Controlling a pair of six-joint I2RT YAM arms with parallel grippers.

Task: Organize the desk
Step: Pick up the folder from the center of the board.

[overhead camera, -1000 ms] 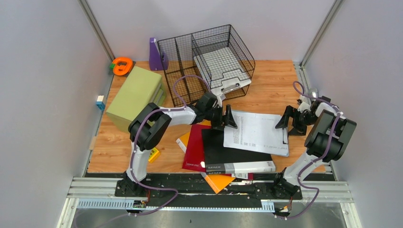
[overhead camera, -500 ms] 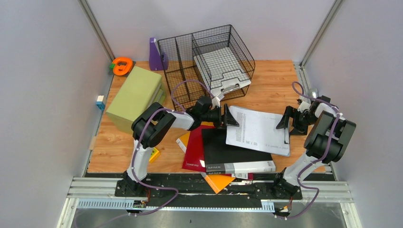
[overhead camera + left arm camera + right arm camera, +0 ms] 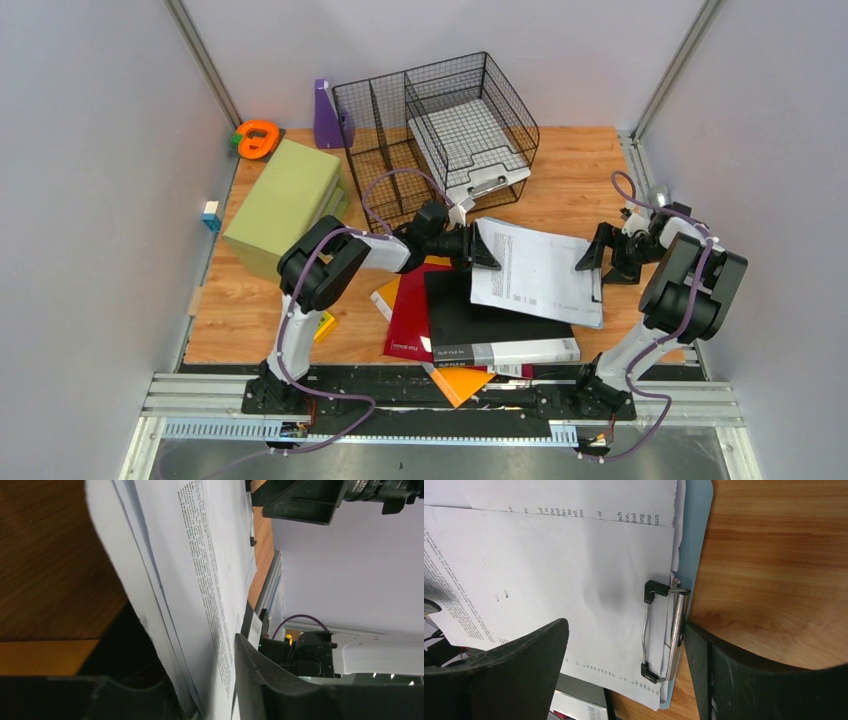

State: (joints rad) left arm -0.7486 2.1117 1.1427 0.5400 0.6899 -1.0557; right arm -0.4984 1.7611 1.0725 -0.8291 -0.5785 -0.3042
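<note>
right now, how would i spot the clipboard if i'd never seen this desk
On the wood-grain desk, look just in front of the black wire tray, right of centre. The clipboard lies tilted there, partly over a black folder; it alone carries white printed sheets, held by a metal clip along its right edge.

Left tool (image 3: pixel 486 244) partly closed, right tool (image 3: pixel 594 267) gaping wide

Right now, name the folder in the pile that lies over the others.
The black folder: it overlaps the dark red folder and the orange folder, and only the clipboard of papers lies across its far edge.
</note>
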